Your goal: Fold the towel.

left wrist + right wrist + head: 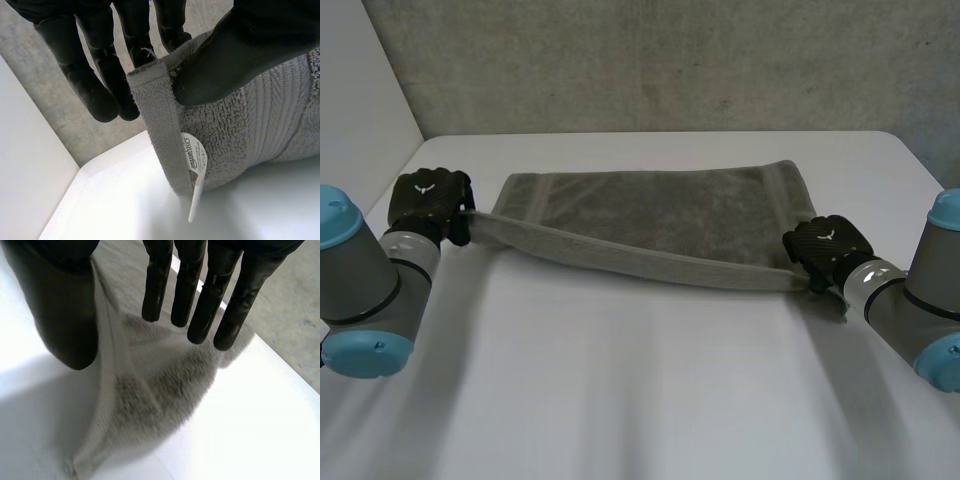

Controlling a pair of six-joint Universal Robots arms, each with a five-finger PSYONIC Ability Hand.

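Towel [660,215] mid-fold on white table [640,400] — grey, far half lying flat, near edge raised and drawn nearly taut; near left corner pinched between thumb and fingers of left hand [430,200], just beside sewn label [194,155]; near right corner nipped likewise by right hand [828,245] — held well apart, apparently to keep that edge straight for carrying over to the far side.

The left arm [365,275] and right arm [920,290] are showing grey joints and light-blue caps [335,215]; the black left hand [428,200] and right hand [828,243] are each bearing a white mark [424,187].
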